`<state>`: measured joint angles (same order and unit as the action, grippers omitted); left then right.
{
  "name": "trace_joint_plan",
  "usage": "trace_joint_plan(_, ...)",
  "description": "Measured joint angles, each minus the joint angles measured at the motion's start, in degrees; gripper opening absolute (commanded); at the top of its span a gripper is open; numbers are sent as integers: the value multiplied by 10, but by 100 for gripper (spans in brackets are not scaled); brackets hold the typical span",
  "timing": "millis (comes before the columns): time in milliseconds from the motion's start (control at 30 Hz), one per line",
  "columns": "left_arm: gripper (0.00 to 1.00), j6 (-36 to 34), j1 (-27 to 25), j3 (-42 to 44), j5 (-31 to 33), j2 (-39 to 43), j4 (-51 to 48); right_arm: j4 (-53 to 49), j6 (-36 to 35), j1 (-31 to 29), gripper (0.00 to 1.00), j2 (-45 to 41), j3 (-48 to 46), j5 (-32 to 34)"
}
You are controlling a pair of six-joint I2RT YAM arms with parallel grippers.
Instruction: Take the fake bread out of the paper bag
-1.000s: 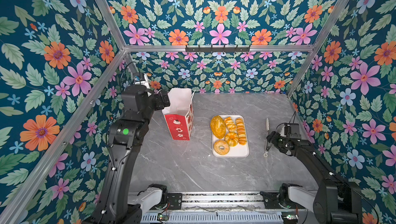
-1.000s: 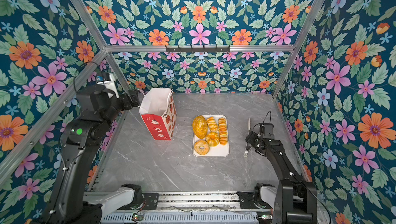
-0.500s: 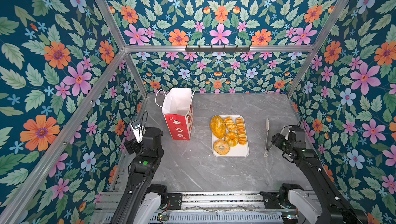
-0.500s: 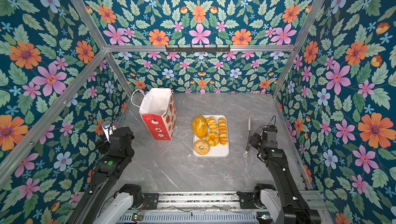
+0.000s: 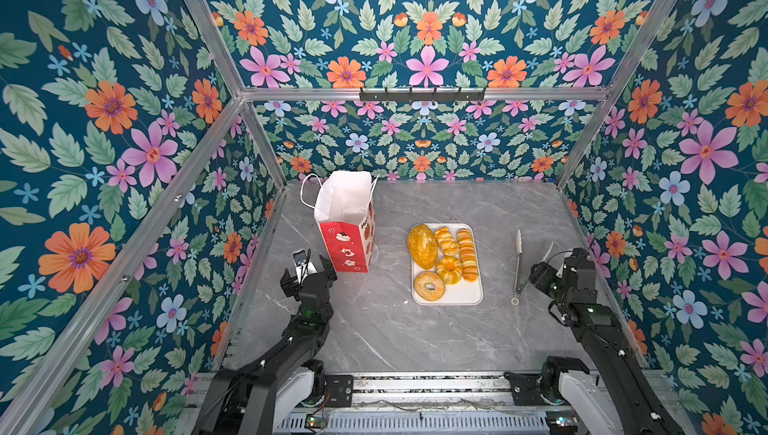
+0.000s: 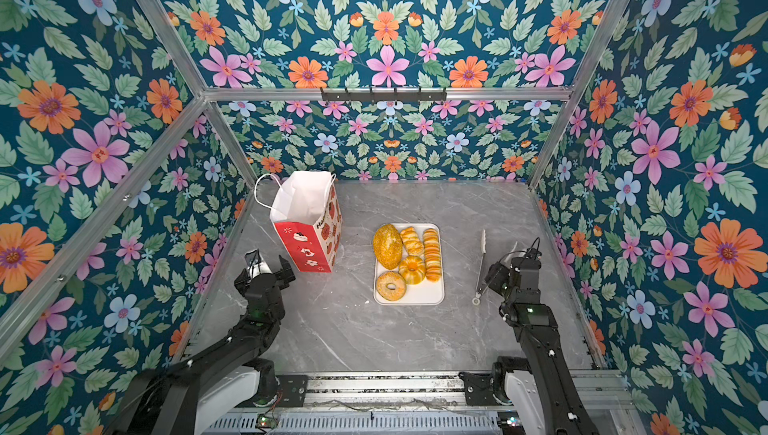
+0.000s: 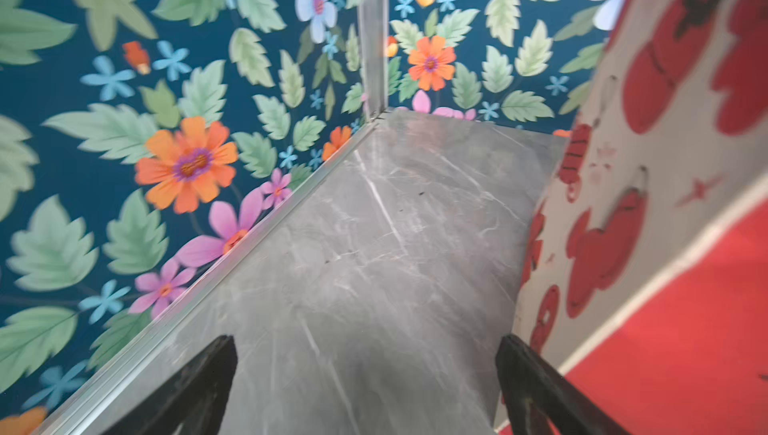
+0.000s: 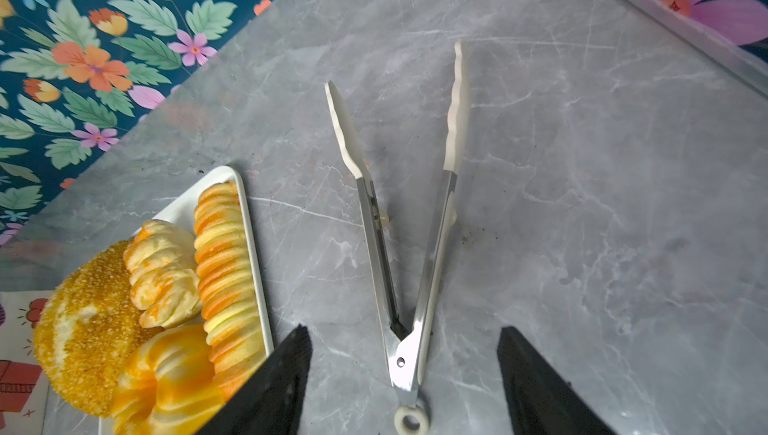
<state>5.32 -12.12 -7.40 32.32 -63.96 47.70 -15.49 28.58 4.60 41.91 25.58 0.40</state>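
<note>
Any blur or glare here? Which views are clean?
Left wrist view: soft throughout, paper bag prints and wallpaper smeared. Right wrist view: tongs crisp, fingertips dark and soft-edged. Both top views: sharp, evenly lit, soft shadows, no harsh glare on the table.

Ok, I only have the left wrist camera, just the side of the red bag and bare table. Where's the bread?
Observer: Five pieces of bread lie on a white tray, to the right of the bag in both top views.
Operator: Anything inside the bag?
Observer: From above, its mouth shows only white lining; the bottom is hidden.
Operator: And the right end effector?
Observer: Open and empty. Metal tongs lie on the table between its fingers, touching neither.
</note>
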Motion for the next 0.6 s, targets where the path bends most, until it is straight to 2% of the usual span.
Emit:
trace_joint_plan(100, 100, -28, 5, -9, -24, -97, 98, 20, -14, -2, 81, -22, -17, 0)
trace_joint_plan(200, 100, -49, 6, -35, -41, -165, 156, 33, -26, -6, 81, -35, -24, 1)
trace_joint_plan(467, 100, -72, 37, -41, -83, -239, 251, 54, -47, -7, 81, -55, -40, 33)
trace_joint_plan(600, 100, -71, 49, -34, -99, -249, 285, 66, -47, -9, 81, -48, -54, 40)
